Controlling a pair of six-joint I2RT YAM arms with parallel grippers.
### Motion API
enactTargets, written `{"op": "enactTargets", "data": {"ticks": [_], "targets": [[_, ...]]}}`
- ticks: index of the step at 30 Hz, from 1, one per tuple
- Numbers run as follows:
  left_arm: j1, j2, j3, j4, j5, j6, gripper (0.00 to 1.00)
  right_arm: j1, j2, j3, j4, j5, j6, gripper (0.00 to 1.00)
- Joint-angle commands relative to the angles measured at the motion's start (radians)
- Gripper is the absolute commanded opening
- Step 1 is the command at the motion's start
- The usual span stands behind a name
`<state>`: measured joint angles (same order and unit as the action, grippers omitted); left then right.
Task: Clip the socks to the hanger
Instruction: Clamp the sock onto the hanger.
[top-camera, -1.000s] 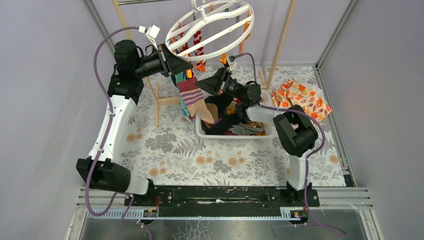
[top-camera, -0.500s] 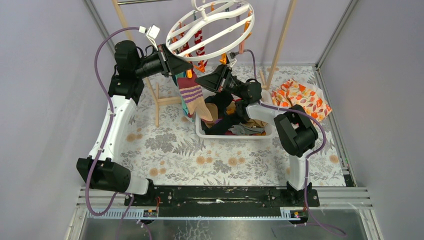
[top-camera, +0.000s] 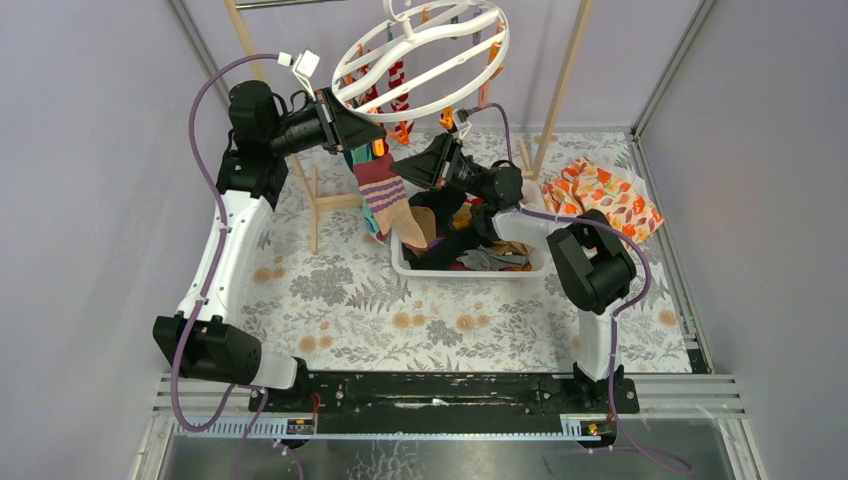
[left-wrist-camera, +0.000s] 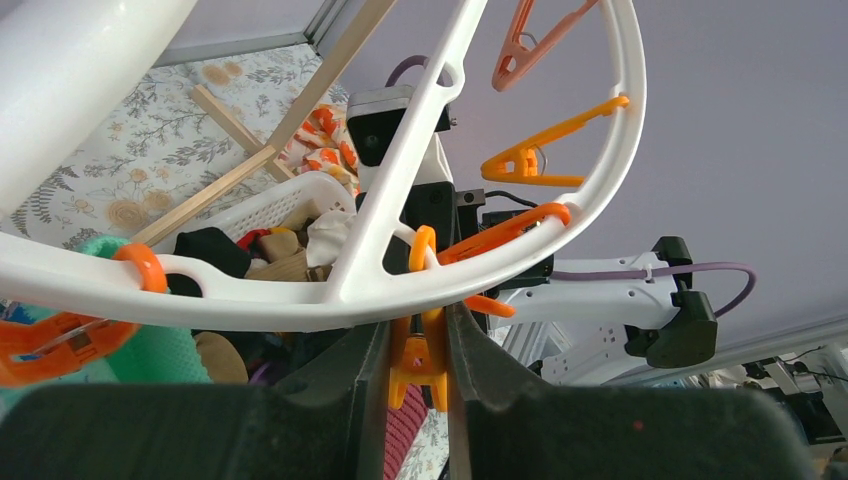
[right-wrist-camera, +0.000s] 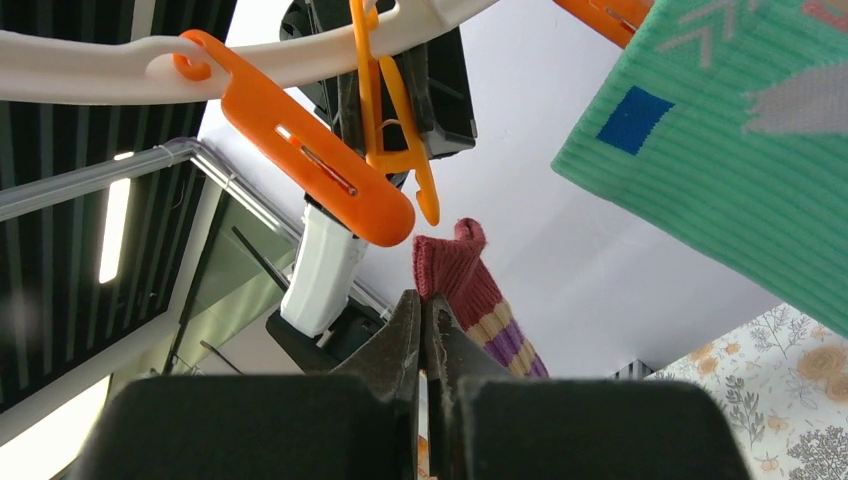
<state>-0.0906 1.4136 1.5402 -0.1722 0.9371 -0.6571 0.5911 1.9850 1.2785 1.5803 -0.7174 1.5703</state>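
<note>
While our left gripper (left-wrist-camera: 415, 332) squeezes the orange clip (left-wrist-camera: 417, 366) right under the hanger (left-wrist-camera: 250, 300) ring and our right gripper (right-wrist-camera: 425, 335) pinches the maroon striped sock (right-wrist-camera: 472, 288) by its cuff, that clip hanging just above it, we should lift the cuff straight between the clip's tips before releasing.

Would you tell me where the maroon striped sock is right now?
In the top view, the maroon striped sock hangs below the hanger, by the white basket's left end.
</note>
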Motion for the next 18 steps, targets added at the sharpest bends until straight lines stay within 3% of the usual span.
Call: {"op": "enactTargets", "data": {"ticks": [1, 18], "targets": [[0.004, -0.018, -0.001, 0.054, 0.039, -0.013, 0.0, -0.001, -0.06, 0.021, 0.133, -0.03, -0.005, 0.0], [0.003, -0.029, -0.025, 0.059, 0.045, -0.013, 0.0, -0.006, -0.037, 0.081, 0.134, 0.018, -0.001, 0.0]]}}
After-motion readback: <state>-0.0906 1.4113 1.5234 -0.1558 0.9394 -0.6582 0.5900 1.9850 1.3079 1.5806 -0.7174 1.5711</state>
